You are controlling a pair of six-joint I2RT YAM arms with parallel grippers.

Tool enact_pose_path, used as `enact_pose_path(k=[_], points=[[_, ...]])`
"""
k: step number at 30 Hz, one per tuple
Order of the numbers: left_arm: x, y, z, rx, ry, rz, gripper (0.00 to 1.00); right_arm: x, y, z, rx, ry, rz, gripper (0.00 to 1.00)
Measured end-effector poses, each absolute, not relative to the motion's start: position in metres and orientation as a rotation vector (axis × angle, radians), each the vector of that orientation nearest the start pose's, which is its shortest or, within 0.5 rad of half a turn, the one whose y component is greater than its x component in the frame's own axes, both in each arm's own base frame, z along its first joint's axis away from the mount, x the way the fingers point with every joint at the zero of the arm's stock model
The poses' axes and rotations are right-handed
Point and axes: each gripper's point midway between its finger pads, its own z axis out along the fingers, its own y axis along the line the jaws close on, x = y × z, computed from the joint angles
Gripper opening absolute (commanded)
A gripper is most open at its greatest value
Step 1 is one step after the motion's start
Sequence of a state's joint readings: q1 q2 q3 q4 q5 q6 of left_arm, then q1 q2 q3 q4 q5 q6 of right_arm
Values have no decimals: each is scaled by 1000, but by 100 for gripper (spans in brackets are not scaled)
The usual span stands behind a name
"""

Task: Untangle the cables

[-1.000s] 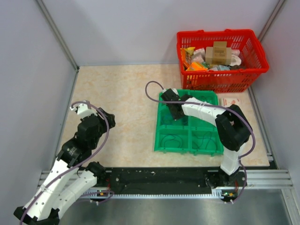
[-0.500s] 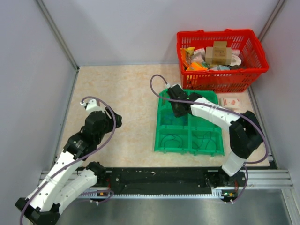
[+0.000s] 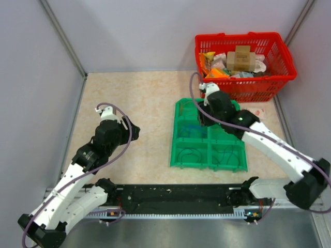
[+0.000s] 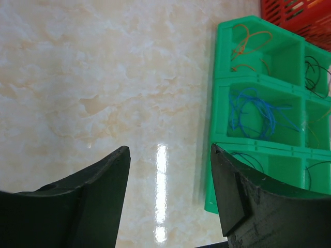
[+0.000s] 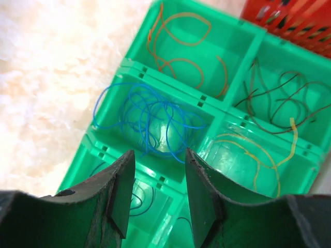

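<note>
Tangles of thin blue bendy cables (image 5: pixel 150 119) sit in a middle box of the green plastic tray (image 5: pixel 170 89), at seven o'clock from the right gripper (image 5: pixel 159 155). Both it and the left gripper (image 4: pixel 169 152) are partly open, holding nothing. I'd pinch one loop only, gently.

We see the cables (image 5: pixel 155 129) lying in a green tray's (image 5: pixel 170 85) compartments. Blue loops (image 5: pixel 147 111) tangle in one; orange-red curls (image 5: pixel 181 62) fill the next, dark strands (image 5: pixel 274 101) another.
</note>
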State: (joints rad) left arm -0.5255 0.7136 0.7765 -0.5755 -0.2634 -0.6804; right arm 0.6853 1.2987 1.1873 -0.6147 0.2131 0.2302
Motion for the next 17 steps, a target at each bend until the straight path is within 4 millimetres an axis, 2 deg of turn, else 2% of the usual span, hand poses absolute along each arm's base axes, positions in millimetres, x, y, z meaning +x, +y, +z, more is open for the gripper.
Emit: enact_pose_path(k=[2, 4, 6, 7, 10, 11, 15, 17], points=[[237, -119, 219, -273, 2065, -486, 69, 286, 197, 231, -391, 2169, 271, 46], [236, -126, 243, -197, 2023, -536, 70, 277, 185, 267, -359, 2053, 304, 55], [234, -136, 285, -104, 1919, -617, 72, 268, 171, 304, -313, 1933, 327, 69], [231, -139, 303, -65, 1871, -651, 72, 262, 161, 323, -287, 1866, 329, 73], [216, -147, 372, 62, 1679, -748, 75, 244, 129, 369, -215, 1717, 309, 95], [207, -146, 397, 104, 1612, -766, 75, 236, 115, 387, -182, 1664, 297, 99], [175, -135, 478, 194, 1369, -793, 78, 207, 71, 446, -66, 1497, 275, 99], [158, -127, 507, 216, 1264, -795, 79, 192, 52, 464, -31, 1433, 267, 99]])
